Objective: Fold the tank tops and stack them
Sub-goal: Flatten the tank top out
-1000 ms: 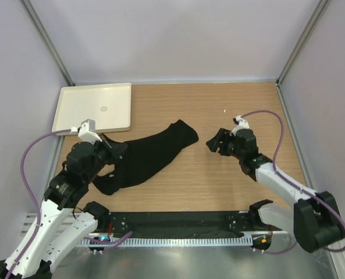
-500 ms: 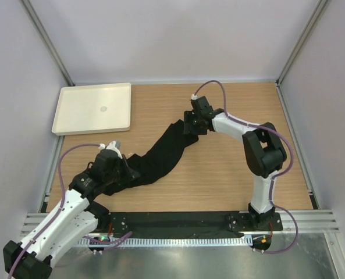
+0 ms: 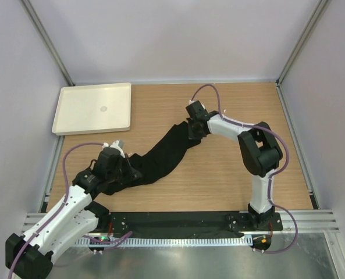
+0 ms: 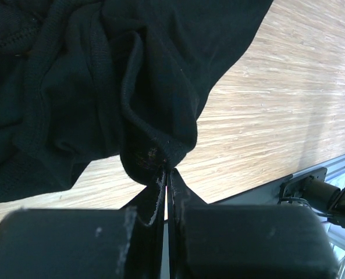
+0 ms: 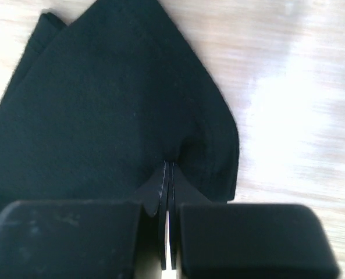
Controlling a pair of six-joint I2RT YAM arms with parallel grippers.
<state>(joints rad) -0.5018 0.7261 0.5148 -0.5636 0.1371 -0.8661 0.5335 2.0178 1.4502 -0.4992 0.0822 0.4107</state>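
Note:
One black tank top (image 3: 160, 154) lies stretched in a diagonal band across the wooden table, from lower left to upper right. My left gripper (image 3: 127, 169) is shut on a bunched hem fold at its lower left end (image 4: 155, 154). My right gripper (image 3: 194, 129) is shut on the fabric near the upper right corner (image 5: 207, 145), which lies flat on the wood. In both wrist views the jaws are pressed together with black cloth pinched at their tips.
A white tray (image 3: 93, 108) sits at the back left of the table. Grey walls stand close on the left, back and right. A black rail (image 3: 178, 222) runs along the near edge between the arm bases.
The right arm swung from the right side of the table over to the top's upper right corner, and its jaws shut on the fabric. The left gripper moved down and toward the near edge with its end, stretching the cloth.

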